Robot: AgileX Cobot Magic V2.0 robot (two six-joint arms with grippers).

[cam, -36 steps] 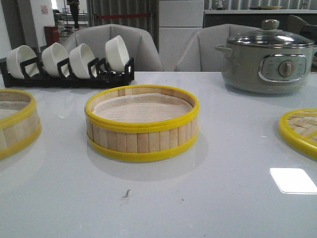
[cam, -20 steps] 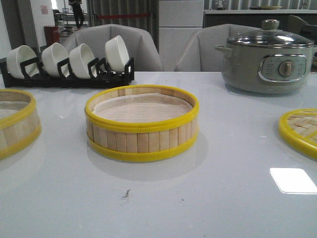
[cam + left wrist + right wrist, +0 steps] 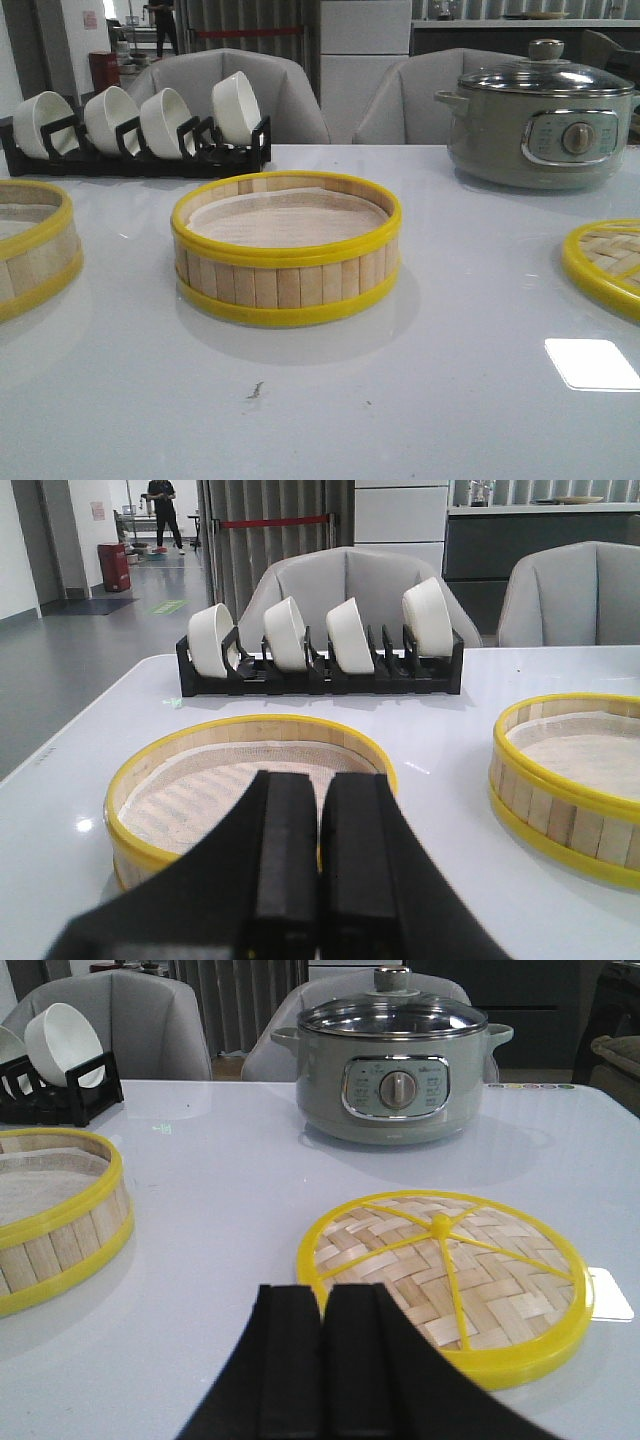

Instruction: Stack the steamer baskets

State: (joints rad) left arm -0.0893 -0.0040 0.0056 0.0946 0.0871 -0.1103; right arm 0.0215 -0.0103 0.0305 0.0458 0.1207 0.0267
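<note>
Task not yet started by the look of things: no basket lifted, none stacked. Left gripper [image 3: 318, 880] with fingers pressed together, empty, poised just short of the left steamer basket [image 3: 250, 790]; right gripper [image 3: 325, 1360] likewise closed and empty, near the woven lid [image 3: 445, 1280]. Centre steamer basket [image 3: 287, 250] flat on the desk [image 3: 450, 400], well apart from the left one at the frame edge [image 3: 35, 245]. Next move likely: open left fingers, straddle the near rim, lift and carry over the centre basket, rims aligned. Desk glossy, pale grey, with a small dark speck [image 3: 255, 389]. Further back: bowl rack [image 3: 140, 125], grey electric pot [image 3: 540, 115], grey chairs [image 3: 230, 90], a person far off [image 3: 162, 510].
</note>
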